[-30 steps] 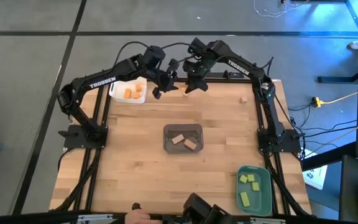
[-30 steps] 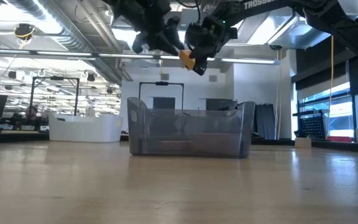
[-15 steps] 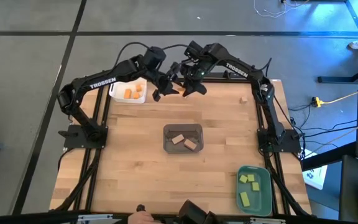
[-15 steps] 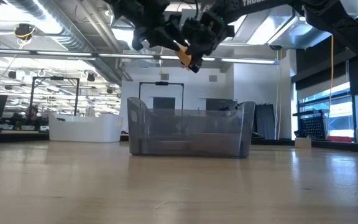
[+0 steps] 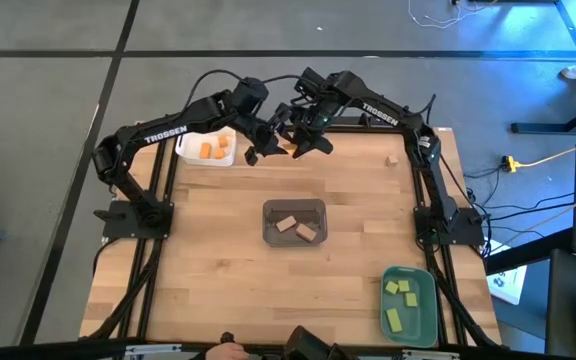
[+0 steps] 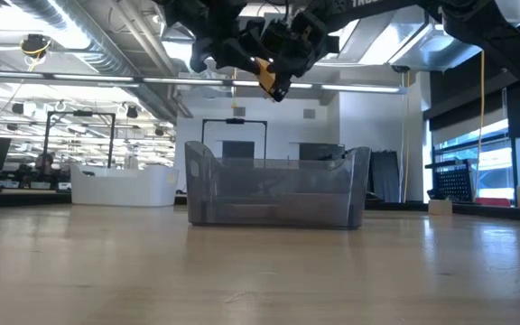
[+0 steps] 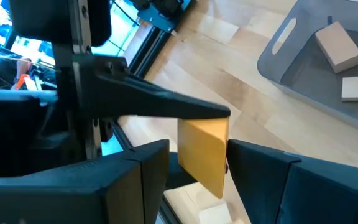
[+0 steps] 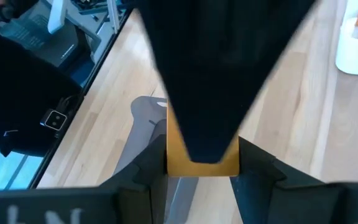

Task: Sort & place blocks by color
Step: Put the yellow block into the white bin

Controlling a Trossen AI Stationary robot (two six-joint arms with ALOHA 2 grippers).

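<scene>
2 dark grippers meet in mid-air over the far edge of a pale wooden table (image 5: 218, 260), with 1 orange block (image 6: 265, 74) between them.

The left gripper (image 5: 265, 143) has its fingers set around the block but not clamped: 1 finger touches it, while a thin gap shows at the other. The right gripper (image 5: 306, 140) pinches the same block on 2 opposite flat faces and carries it.

The block is a small, smooth, square-edged bar of painted wood. It is probably light and stiff, unlikely to break, but slick enough to twist if caught by a corner. A hold across 2 flat faces near the middle looks safest.

Just to the left of the left gripper and below it sits a white tray (image 5: 190, 143) holding orange blocks (image 5: 213, 149), the likely home for this one. Below both grippers, nearer the table's middle, a grey translucent tray (image 5: 268, 222) holds 2 tan blocks (image 5: 296, 227). To the right of the right gripper, 1 lone tan block (image 5: 392, 159) lies on bare wood. Well away at the near right corner, a teal tray (image 5: 428, 300) holds 4 yellow-green blocks (image 5: 400, 300).
</scene>
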